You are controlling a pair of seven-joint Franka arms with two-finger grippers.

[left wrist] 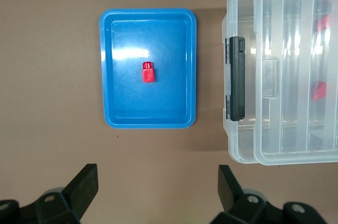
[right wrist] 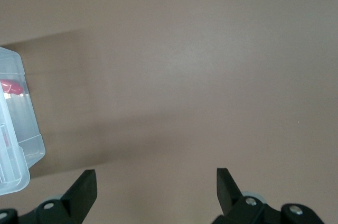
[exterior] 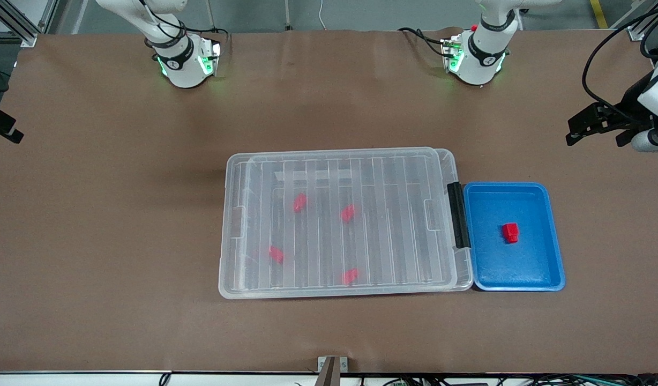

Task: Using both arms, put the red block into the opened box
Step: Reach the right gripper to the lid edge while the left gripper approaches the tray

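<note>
With the lid (exterior: 342, 214) still covering the box (exterior: 230, 268), the right gripper (right wrist: 156, 192) and left gripper (left wrist: 158, 192) are both waiting, jaws apart — lift the latch (exterior: 458, 214) first, at the red block's (exterior: 510, 232) nine o'clock.

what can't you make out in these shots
- Front view: the right gripper is cut off by the frame edge; only its wrist view shows it, open over bare table.
- Red blocks inside the box: blurred by the ribbed lid.
- Red block in the blue tray: small in the front view, but clear in the left wrist view.
</note>
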